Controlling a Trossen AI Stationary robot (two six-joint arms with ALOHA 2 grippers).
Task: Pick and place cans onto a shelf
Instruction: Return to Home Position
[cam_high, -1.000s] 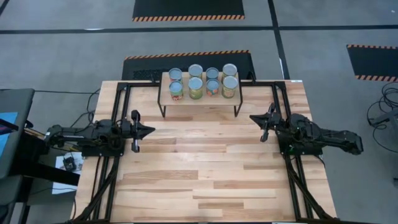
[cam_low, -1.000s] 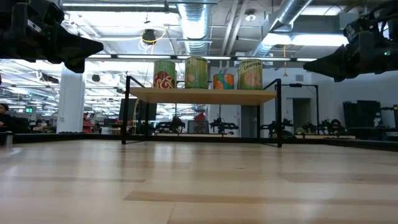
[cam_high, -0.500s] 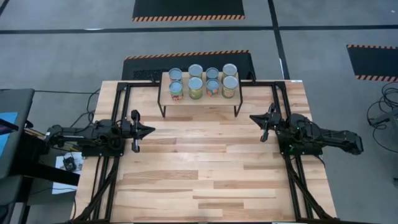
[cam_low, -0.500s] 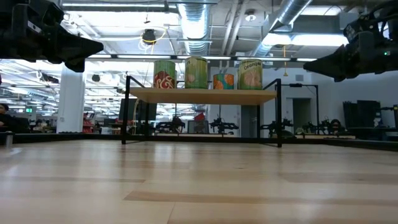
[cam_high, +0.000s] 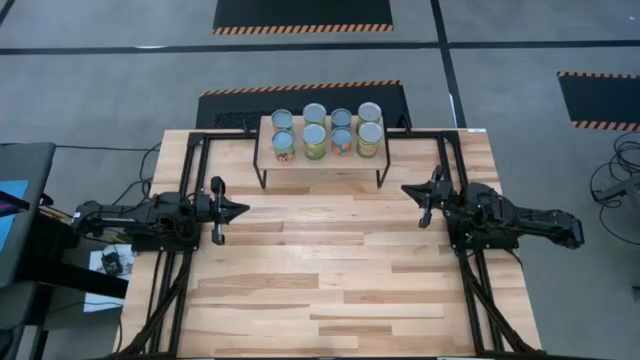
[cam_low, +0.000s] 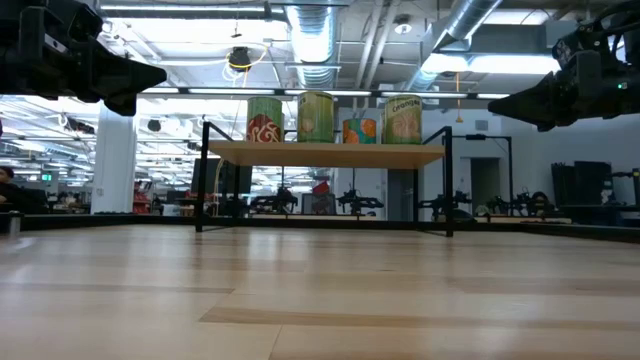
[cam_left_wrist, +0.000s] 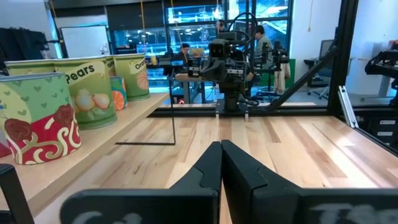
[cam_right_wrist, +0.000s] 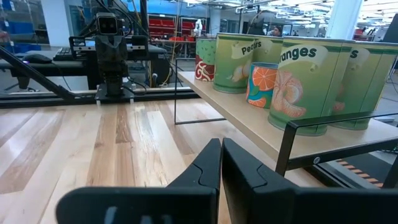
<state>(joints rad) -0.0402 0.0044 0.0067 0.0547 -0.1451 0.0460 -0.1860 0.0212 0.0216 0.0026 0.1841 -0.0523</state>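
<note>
Cans (cam_high: 325, 130), all eight, stand upright in two rows of four on the shelf (cam_high: 266, 150), which sits at the far middle edge of the worktop (cam_high: 330, 270); I see no can anywhere else; over the last second nothing has moved: the cans keep their places and both my arms lie where they were; my left pincer (cam_high: 240, 209) hangs above the worktop's left side, pointing inward, its fingers pressed together on nothing; my right pincer (cam_high: 407, 189) mirrors it on the right side, likewise pressed together and empty; each is well apart from the shelf and from the other; my wrist views show the dark fingers meeting in a tip, with the labelled cans, pears and oranges among them, beside on the plank; I judge from this stillness that the placing is finished and my arms are at or very near their rest pose.
</note>
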